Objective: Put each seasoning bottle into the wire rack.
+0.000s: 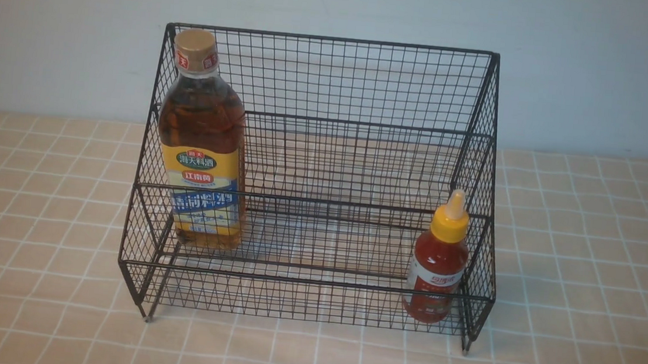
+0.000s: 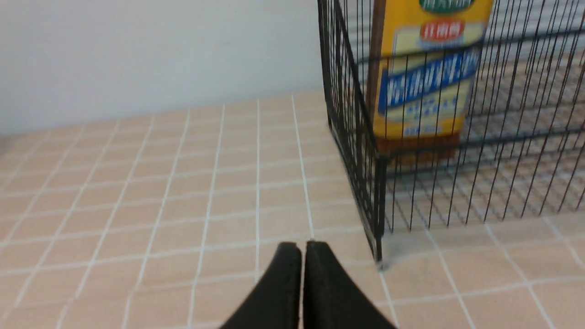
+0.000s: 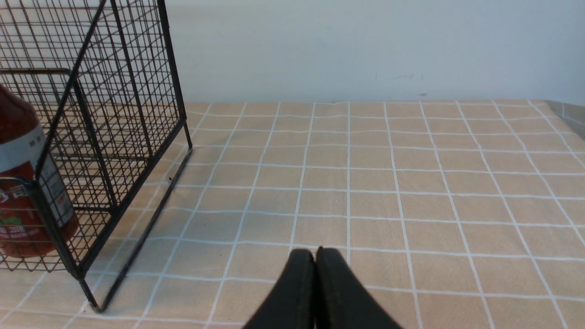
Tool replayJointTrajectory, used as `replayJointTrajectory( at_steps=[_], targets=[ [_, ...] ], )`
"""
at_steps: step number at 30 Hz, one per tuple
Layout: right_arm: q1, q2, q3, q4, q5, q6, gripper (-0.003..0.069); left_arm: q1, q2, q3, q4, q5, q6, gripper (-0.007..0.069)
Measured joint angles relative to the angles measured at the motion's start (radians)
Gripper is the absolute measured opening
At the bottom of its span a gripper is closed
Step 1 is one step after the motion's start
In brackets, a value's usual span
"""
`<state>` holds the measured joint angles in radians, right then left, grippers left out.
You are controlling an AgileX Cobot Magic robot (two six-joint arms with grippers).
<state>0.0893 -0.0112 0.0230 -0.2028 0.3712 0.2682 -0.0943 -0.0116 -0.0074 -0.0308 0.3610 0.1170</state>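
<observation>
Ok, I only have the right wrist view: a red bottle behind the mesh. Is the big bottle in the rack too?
Observer: Yes, the amber bottle stands upright at the left end of the wire rack.
Operator: And the red one, which tier?
Observer: The red sauce bottle stands upright on the lower front tier, right end.
Operator: Left gripper holding anything?
Observer: No, the left gripper is shut and empty, outside the rack's left corner.

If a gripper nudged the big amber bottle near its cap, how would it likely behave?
The large bottle looks nearly full, so probably heavy for its size. Tall on a narrow base, it might tip if pushed high, though the wire rack wall beside it would likely catch it. Its glossy label suggests a somewhat slippery grip.
</observation>
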Motion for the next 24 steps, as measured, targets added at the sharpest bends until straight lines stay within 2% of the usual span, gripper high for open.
replayJointTrajectory(
  at_steps=[24],
  targets=[
    [0.0, 0.0, 0.0, 0.0, 0.0, 0.0, -0.0015, 0.001, 0.0, 0.035, 0.0, 0.011, -0.001, -0.0007]
  ],
)
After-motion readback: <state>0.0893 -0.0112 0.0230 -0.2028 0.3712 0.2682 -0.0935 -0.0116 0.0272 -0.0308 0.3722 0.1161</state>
